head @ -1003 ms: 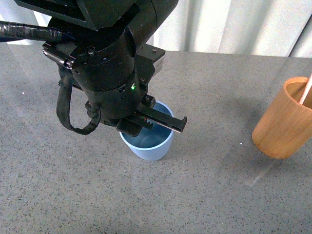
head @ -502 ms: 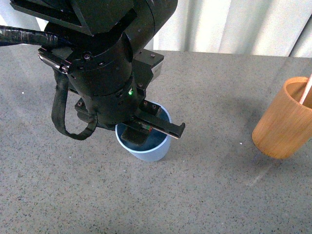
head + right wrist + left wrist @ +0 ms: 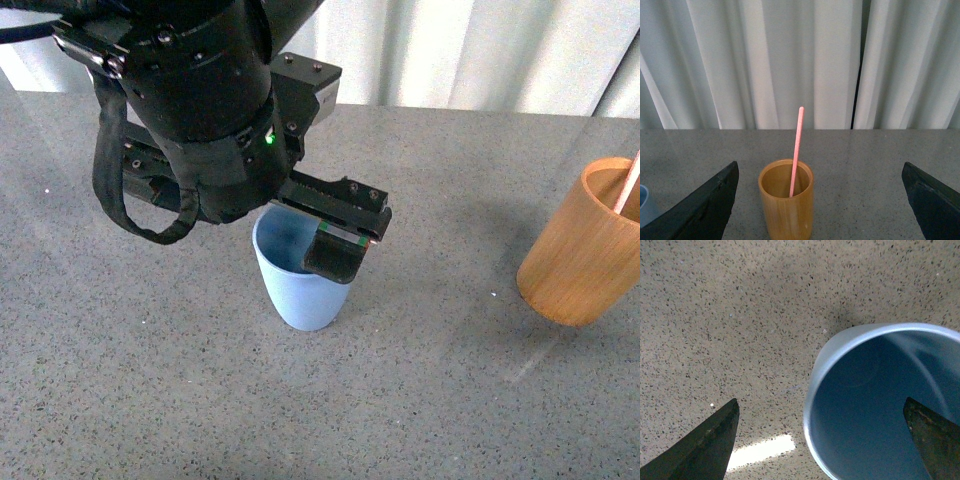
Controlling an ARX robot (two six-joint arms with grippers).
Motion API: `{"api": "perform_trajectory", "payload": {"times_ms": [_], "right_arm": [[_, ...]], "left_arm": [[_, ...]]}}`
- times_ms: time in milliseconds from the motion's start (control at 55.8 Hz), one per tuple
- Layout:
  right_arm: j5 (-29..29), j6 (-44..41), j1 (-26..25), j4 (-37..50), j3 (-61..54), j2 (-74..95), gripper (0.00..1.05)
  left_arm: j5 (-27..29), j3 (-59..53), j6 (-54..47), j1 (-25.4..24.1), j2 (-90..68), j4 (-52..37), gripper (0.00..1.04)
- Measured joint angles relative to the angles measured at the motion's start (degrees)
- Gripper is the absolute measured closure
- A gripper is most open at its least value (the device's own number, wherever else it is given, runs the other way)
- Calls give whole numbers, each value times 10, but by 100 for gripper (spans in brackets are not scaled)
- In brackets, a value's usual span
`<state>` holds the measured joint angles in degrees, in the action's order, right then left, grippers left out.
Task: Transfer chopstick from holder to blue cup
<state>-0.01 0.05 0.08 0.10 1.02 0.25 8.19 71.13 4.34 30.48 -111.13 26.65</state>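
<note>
The blue cup stands upright at the table's middle, and no chopstick shows in it. My left gripper hangs open just above its rim. In the left wrist view one finger is over the cup's inside and the other is outside over the table. The wooden holder stands at the right edge with one pinkish-red chopstick leaning in it. In the right wrist view the holder and chopstick stand ahead of my open, empty right gripper, well apart from it.
The grey speckled table stretches around both cups. White curtains hang behind the table's far edge. The blue cup's rim shows at the left edge of the right wrist view. The left arm's black body fills the upper left of the front view.
My left gripper has risen from down at the blue cup's mouth to above its rim, uncovering most of the cup. The holder and chopstick have not moved.
</note>
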Motion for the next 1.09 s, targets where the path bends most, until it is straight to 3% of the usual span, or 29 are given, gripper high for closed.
{"api": "perform_trajectory", "payload": {"times_ms": [340,502,591,770,842,932,1093], "right_arm": [[0,0,0,0,0,0,10],[0,0,0,0,0,0,10],[0,0,0,0,0,0,10],[-1,0,0,0,0,0,10],[0,0,0,0,0,0,10],[2,0,0,0,0,0,10],[0,0,0,0,0,0,10]], "left_arm": [[-2,-5,0,-41,52,-20,7],[126,-126,-10,-84,179,-286,7],[171,-192,-30,-99,236,-412,7],[168,-217,-42,-106,251,-461,8],[108,-275,-42,-115,250,-598,20],[72,-368,-42,-135,281,-731,38],[46,-463,-42,-178,362,-773,66]]}}
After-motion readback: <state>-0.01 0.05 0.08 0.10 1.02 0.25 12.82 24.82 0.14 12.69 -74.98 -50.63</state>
